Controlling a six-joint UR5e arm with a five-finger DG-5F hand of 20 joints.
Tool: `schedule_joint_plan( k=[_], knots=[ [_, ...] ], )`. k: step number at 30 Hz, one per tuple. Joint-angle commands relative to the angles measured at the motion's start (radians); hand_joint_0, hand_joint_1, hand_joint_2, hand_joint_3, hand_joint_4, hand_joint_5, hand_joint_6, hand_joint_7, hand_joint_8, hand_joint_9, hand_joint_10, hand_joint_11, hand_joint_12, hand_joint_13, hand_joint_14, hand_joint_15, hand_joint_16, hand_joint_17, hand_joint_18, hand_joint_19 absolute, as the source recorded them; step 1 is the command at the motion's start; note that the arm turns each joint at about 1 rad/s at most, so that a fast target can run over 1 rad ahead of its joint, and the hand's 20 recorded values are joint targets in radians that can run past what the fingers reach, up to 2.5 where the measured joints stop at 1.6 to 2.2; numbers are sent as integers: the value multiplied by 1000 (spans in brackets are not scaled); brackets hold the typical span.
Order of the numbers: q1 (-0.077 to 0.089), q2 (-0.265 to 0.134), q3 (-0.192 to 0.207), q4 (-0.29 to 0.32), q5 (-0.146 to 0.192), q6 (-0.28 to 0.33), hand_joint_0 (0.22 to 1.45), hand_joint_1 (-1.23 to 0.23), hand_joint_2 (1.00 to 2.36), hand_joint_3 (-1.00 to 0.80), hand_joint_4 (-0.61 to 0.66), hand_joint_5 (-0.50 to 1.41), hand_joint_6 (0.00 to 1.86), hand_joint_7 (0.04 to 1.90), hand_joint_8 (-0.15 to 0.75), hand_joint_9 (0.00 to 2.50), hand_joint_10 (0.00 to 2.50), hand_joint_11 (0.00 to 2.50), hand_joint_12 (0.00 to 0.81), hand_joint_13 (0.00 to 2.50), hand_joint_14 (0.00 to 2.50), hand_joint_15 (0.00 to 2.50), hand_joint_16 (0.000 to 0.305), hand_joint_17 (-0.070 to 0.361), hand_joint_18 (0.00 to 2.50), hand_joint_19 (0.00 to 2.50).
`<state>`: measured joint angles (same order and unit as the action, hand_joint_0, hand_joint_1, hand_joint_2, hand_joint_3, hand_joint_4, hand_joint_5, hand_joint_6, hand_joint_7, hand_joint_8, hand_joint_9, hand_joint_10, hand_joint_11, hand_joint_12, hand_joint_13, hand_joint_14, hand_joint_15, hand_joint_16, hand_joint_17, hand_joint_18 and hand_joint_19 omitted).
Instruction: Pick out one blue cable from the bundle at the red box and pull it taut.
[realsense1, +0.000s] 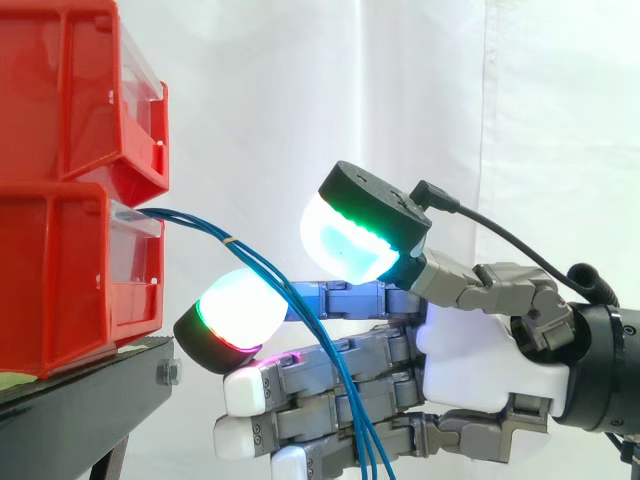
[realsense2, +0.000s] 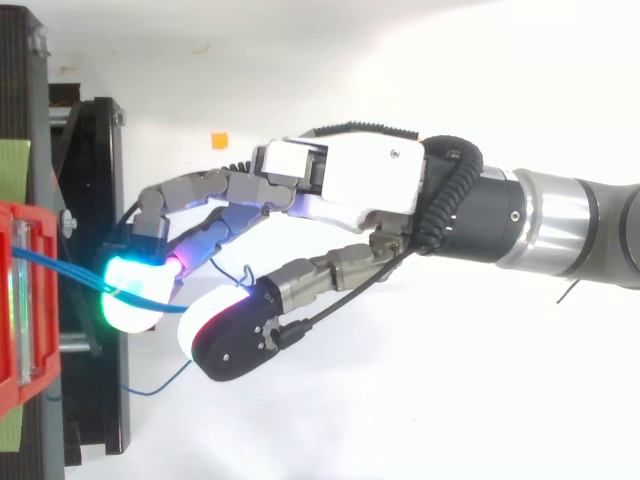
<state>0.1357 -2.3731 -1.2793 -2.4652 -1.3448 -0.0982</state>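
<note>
The hand (realsense1: 480, 350) reaches left to the box (realsense1: 55, 290), open, its thumb and fingers straddling the cables (realsense1: 231, 241), apparently to pinch one.

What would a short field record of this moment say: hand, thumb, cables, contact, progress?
hand: open, fingers reaching toward the lower red bin
thumb: raised apart from the fingers, pinching nothing
blue cables: leave the lower red bin and sag in a curve down past the fingers
contact: in the top view one cable crosses a glowing fingertip; no grip seen
bins: upper red bin stacked on the lower, on a black stand
progress: no cable singled out or taut yet
</note>
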Motion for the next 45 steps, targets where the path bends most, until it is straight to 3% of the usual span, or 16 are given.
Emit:
schedule_joint_plan(
  k=[1,11,19,22,27,45],
  knots=[
    [-5,0,0,3,-4,2,534,-575,1000,-500,152,-105,502,1062,273,768,16,378,296,672,12,328,42,94,574,568],
    [-7,0,3,-5,-7,3,487,-664,1000,-500,154,-104,501,1076,277,775,13,375,313,702,12,334,46,103,642,575],
    [-8,-14,5,-6,-11,5,507,-647,1000,-500,141,-101,501,1084,272,782,14,376,304,699,12,338,44,100,645,588],
    [-8,-29,25,-6,-11,20,515,-629,1000,-500,147,-100,501,1087,274,790,14,387,299,699,12,341,44,99,645,591],
    [-8,-31,72,-97,-17,28,536,-604,1002,-478,122,-97,501,1104,271,792,16,383,295,696,12,333,43,96,637,578],
    [-8,-29,87,-101,-17,28,581,-601,1009,-413,71,-88,501,1173,262,795,14,389,283,693,12,335,41,91,628,588]
  ],
)
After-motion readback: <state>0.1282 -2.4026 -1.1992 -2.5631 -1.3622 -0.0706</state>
